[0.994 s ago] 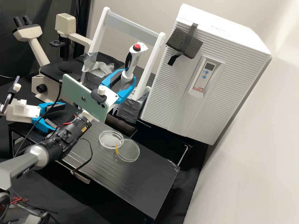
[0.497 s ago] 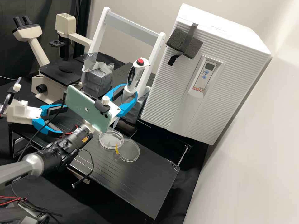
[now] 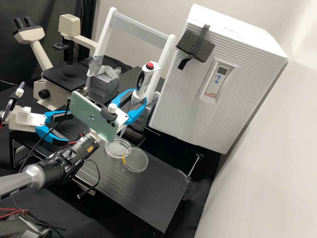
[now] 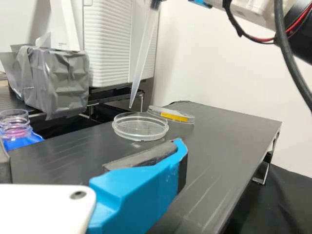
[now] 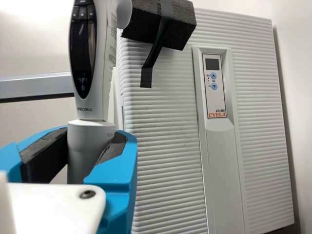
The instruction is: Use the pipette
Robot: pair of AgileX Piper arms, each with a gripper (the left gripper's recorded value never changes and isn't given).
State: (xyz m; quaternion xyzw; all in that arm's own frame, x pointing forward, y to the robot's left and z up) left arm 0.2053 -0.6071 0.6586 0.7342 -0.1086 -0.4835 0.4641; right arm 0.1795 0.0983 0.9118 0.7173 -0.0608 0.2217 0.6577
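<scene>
The right hand (image 3: 133, 105) gripped the pipette (image 3: 144, 81) near upright by its lower body, apparently to poise its tip just above the open petri dish (image 3: 117, 147) on the counter (image 3: 148, 191), while the left hand (image 3: 52, 125) hung released, empty.

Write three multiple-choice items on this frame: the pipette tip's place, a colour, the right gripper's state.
1. Where is the pipette tip? A just above the petri dish; B far off to its side; C lying flat inside it.
2. What colour is the pipette's top button? A green; B red; C yellow.
3. How is the right gripper? A open, empty; B shut on the pipette; C open around it.
Key: 1 A, the left wrist view shows the tip hanging over the dish's rim. 2 B, plain in the high view. 3 B, both blue fingers clamp its body in the right wrist view.
</scene>
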